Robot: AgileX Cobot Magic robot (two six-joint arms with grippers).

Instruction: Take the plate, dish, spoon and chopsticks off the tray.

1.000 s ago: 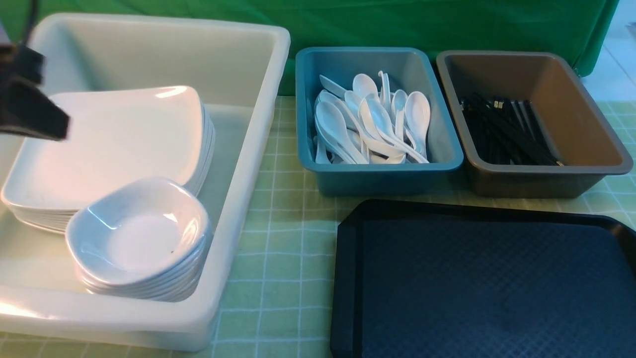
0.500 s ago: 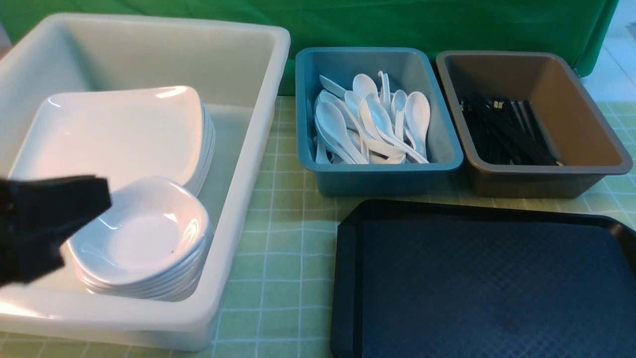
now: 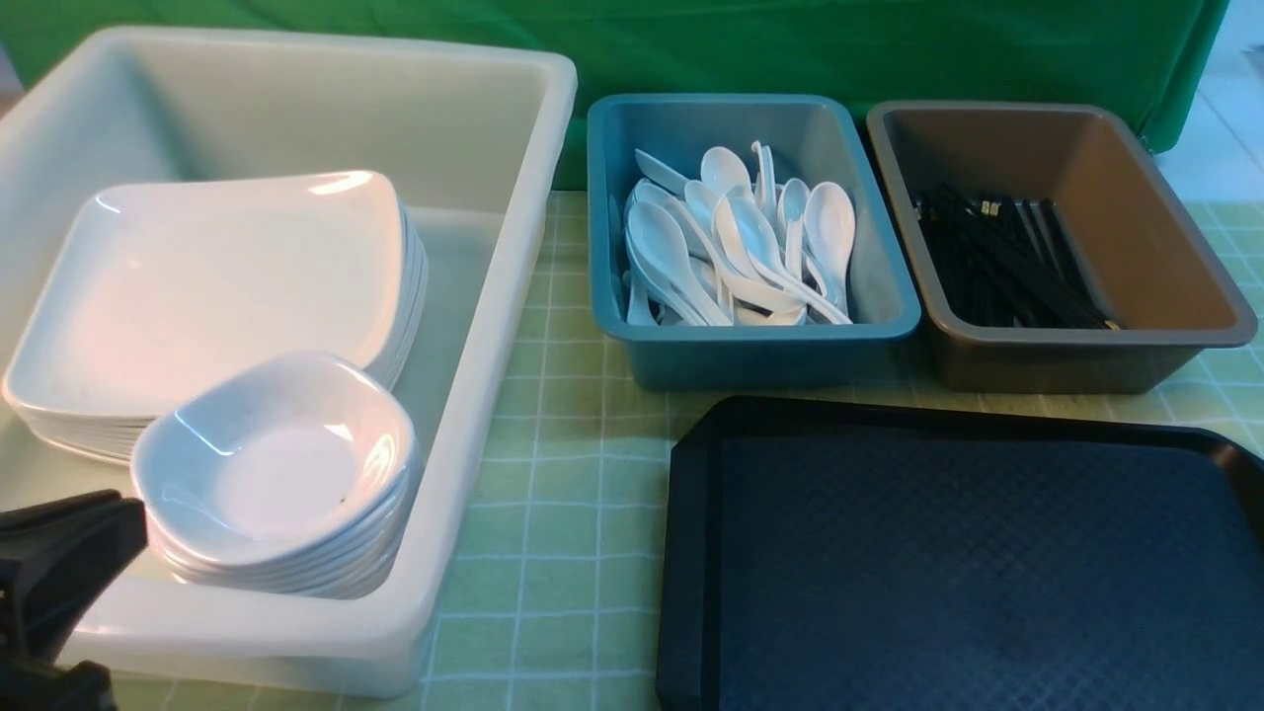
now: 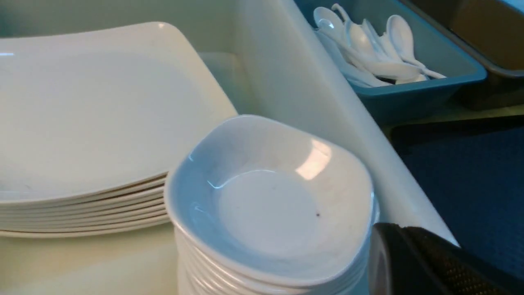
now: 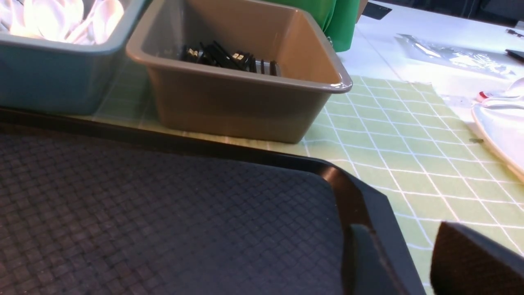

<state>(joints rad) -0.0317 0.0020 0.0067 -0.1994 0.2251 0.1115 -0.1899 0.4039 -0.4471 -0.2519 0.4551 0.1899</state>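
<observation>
Since the earlier moments, the left gripper (image 3: 59,583) has been lowered from beside the plate stack to the near left corner of the scene, where it is seen as a dark shape with its jaws clenched on nothing, just in front of the white tub (image 3: 474,326). Inside that tub, a stack of flat white plates (image 3: 217,286) is seen at the back, and a stack of small deep dishes (image 3: 281,474) is set in front of it, overlapping its near edge. To the right, a blue bin (image 3: 750,346) is filled with white spoons (image 3: 741,247). Beside it, a brown bin (image 3: 1136,247) holds black chopsticks (image 3: 1007,262). In front of both bins, the black tray (image 3: 968,563) lies bare on the green checked cloth (image 3: 553,494). In the right wrist view, the right gripper (image 5: 409,262) is seen with its fingers parted at the tray's far right corner, one finger over the tray and one over the cloth; nothing is held.
</observation>
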